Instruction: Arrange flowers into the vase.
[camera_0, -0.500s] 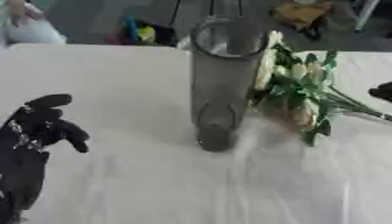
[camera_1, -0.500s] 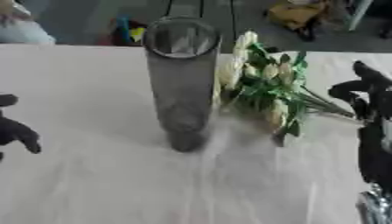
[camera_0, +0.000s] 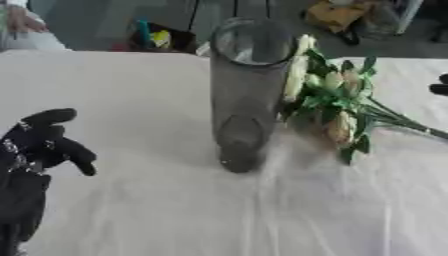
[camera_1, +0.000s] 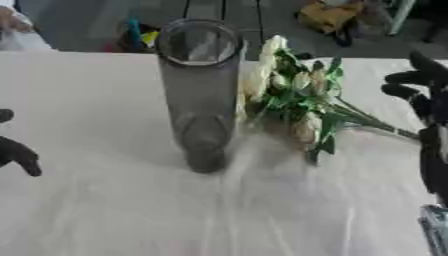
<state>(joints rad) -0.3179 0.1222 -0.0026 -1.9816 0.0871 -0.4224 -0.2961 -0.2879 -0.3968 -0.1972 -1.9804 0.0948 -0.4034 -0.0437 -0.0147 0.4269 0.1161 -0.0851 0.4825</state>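
- Tall clear glass vase (camera_0: 245, 95) stands upright on the white-clothed counter (camera_0: 157, 210); the bunch of cream flowers with green stems (camera_0: 337, 107) lies just right of it.
- Right hand (camera_1: 424, 95), fingers relaxed and holding nothing, should close on the stems, well clear of the vase.
- Left hand (camera_0: 39, 147) idles left of the vase, fingers loosely spread.

I get soft, even light on the pale tabletop (camera_0: 131, 80); the vase (camera_0: 245, 95) casts a faint shadow near its base. Everything's blurred, but the dim background beyond the far edge is still readable.

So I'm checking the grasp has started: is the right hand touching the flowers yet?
Apart. The right eye view shows bare tablecloth between the right hand and the flowers' stems.
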